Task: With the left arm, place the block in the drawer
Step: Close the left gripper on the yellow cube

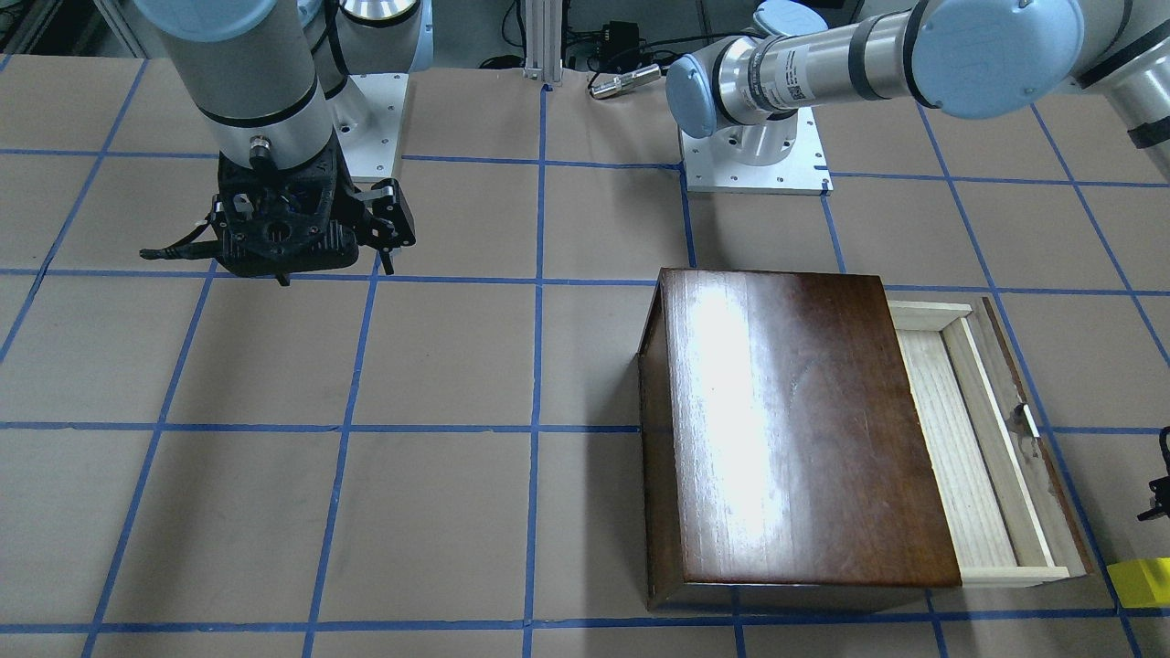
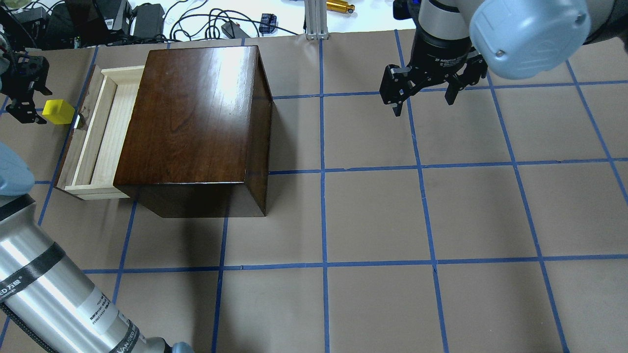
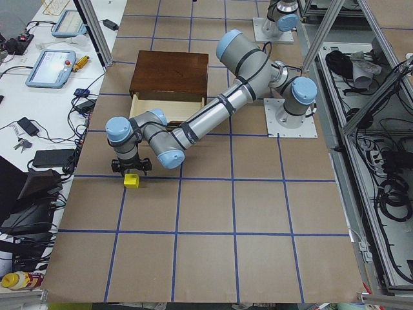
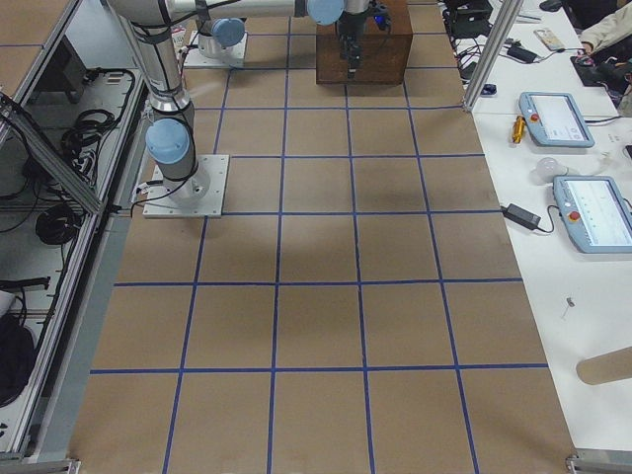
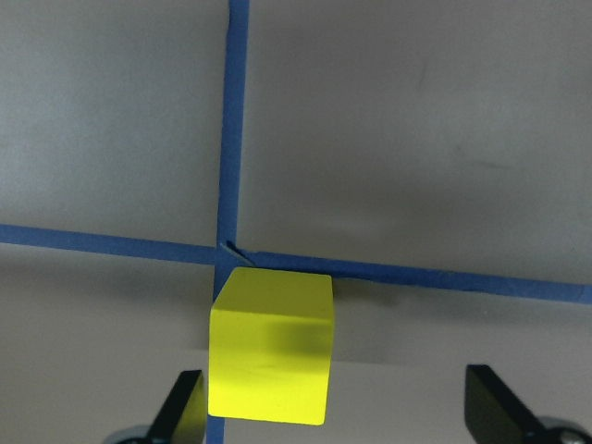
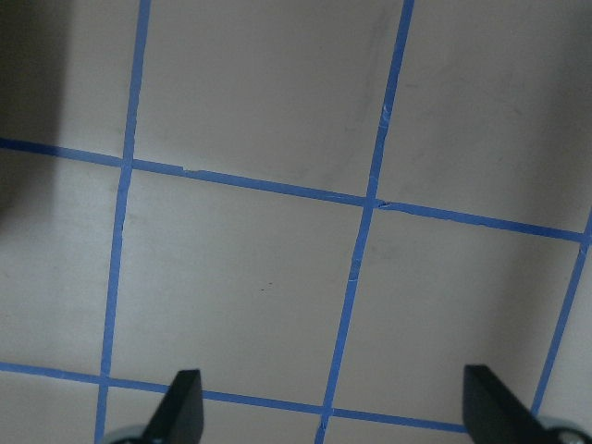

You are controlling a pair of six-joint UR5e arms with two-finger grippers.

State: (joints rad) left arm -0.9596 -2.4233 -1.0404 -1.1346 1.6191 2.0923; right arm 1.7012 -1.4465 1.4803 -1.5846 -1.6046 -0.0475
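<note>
Just outside the pulled-out drawer (image 2: 105, 132), the left gripper (image 5: 338, 412) hangs wide open over the yellow block (image 5: 271, 344)

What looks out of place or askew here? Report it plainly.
Nothing is spilled or damaged. One thing is off: in the left wrist view the block sits far off centre under the open left end effector, almost against one finger and well clear of the other. The drawer is pulled open, its visible part empty.
</note>
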